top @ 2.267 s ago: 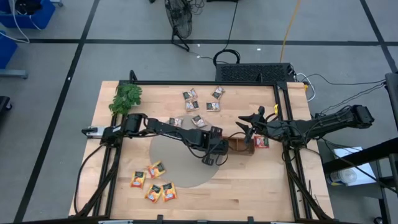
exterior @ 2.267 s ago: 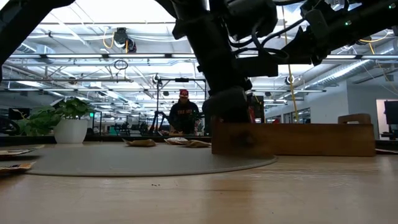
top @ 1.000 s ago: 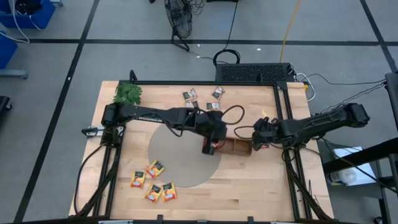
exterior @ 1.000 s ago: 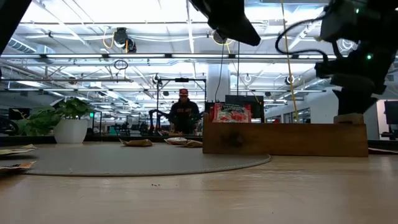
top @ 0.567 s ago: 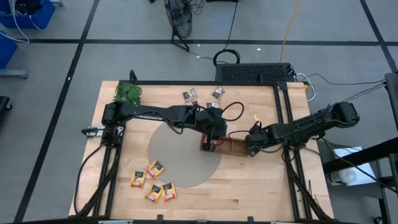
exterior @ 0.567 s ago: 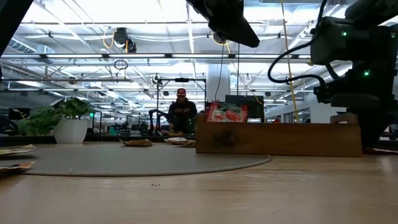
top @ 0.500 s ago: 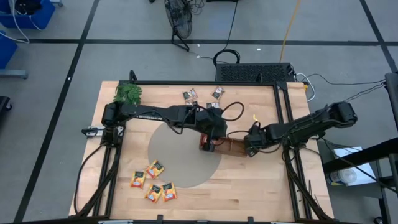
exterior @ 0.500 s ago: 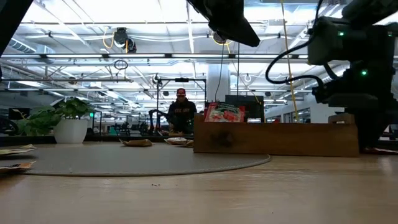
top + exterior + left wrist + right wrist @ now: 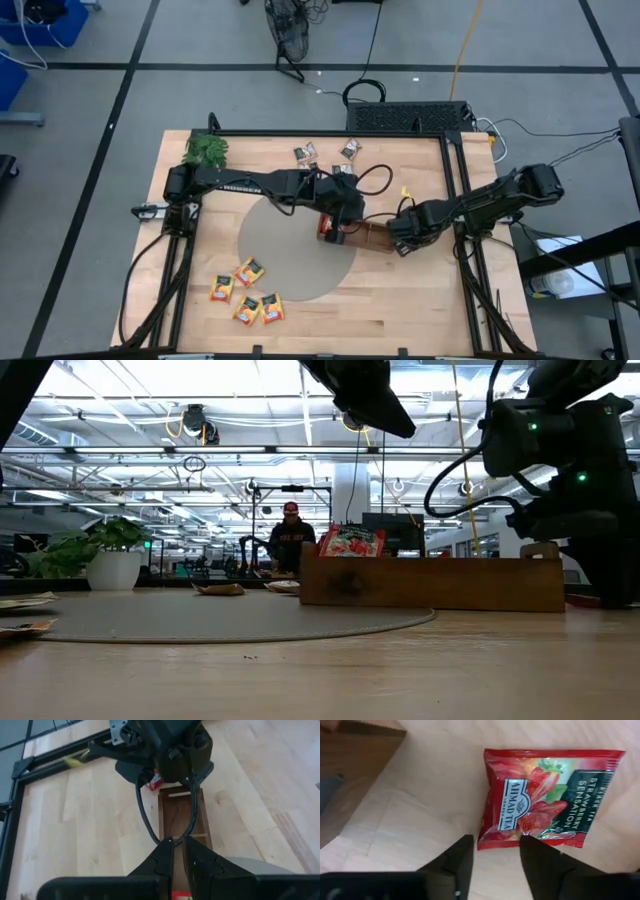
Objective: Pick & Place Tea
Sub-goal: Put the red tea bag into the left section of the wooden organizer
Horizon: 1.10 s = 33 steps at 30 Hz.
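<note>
The right gripper [image 9: 497,840], half-narrowed and still empty, is now lowered over the flat red foil tea sachet [image 9: 550,795] beside the long brown wooden tray [image 9: 375,238], so grasping is judged imminent, while the nearly closed, empty left gripper [image 9: 179,845] is held above that tray.

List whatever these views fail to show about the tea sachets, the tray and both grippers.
- Long brown wooden compartment tray, high view: both arms cover much of it, so its contents cannot be counted.
- Red strawberry tea sachet, right wrist view: whether the right gripper touches it is unclear.
- Left gripper, left wrist view: the red sachet below it is cut off at the picture's edge.
- Grey-white sachets, high view: print too small to read.
</note>
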Available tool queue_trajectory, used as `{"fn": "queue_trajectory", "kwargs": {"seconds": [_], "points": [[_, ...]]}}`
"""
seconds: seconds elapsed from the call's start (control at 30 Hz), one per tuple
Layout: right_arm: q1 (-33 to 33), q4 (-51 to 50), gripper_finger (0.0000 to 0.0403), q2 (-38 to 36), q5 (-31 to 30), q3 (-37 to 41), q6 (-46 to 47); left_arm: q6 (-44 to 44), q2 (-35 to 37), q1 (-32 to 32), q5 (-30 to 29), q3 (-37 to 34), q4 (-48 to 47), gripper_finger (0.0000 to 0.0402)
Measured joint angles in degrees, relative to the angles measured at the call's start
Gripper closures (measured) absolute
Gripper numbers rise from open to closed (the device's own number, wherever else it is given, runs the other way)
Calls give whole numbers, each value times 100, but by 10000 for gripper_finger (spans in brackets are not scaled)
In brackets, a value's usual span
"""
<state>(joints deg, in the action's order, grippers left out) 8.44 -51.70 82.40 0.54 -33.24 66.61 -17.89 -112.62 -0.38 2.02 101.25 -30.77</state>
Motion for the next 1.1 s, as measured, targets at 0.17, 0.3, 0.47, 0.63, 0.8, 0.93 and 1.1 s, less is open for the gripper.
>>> {"fn": "queue_trajectory", "kwargs": {"seconds": [0.17,0.3,0.47,0.63,0.8,0.93,1.1], "points": [[110,34,334,-1,-59,3,-183,41,0,0,0,-31,-33,355],[259,12,391,-33,-541,5,-369,39,0,-2,0,-127,-20,355],[495,-327,390,-269,-1403,5,-73,40,0,-1,0,-272,93,355],[712,-389,397,-671,-1888,39,11,66,0,-2,-1,-292,99,355],[779,-224,398,-1041,-2326,25,-13,63,0,-28,0,-293,103,355],[780,212,388,-1211,-2294,25,-337,59,0,-33,0,-295,94,355],[781,1242,383,-1360,-2116,23,-885,57,0,-33,-2,-295,94,355]]}}
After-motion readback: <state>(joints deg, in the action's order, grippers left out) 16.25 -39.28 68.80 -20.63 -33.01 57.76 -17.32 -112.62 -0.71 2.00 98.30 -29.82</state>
